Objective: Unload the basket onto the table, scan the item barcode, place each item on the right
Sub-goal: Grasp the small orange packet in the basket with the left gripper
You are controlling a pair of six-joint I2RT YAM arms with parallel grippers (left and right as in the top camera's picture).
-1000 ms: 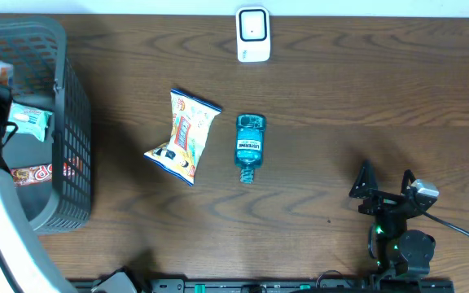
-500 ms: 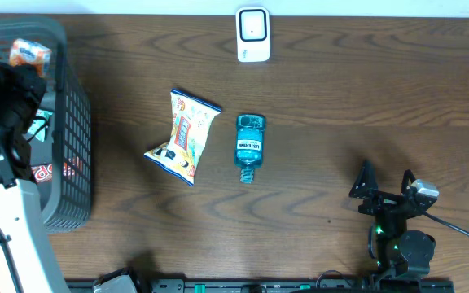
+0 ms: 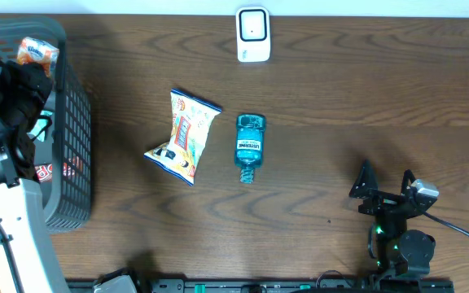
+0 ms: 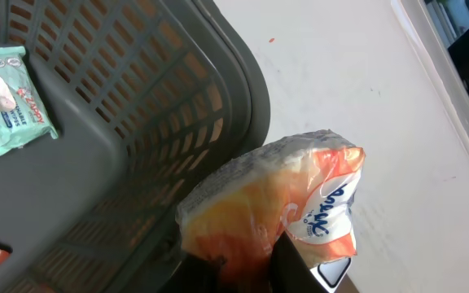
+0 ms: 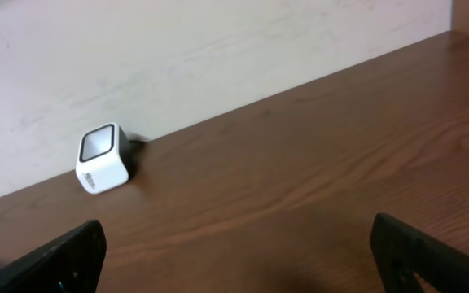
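Left end effector is clamped on a crinkled orange-and-white packet with blue lettering. It holds the packet above the rim of the grey basket, upper left of the overhead frame. Right end effector stands open, lower right. Scanner sits at the top-centre edge. Snack bag and blue bottle lie mid-desk, with bare wood between them and the scanner.

Snack bag lies beside a blue bottle, seemingly mouthwash, on the wooden table

Left arm is white with black wrist; right arm black, green-lit, cabled.
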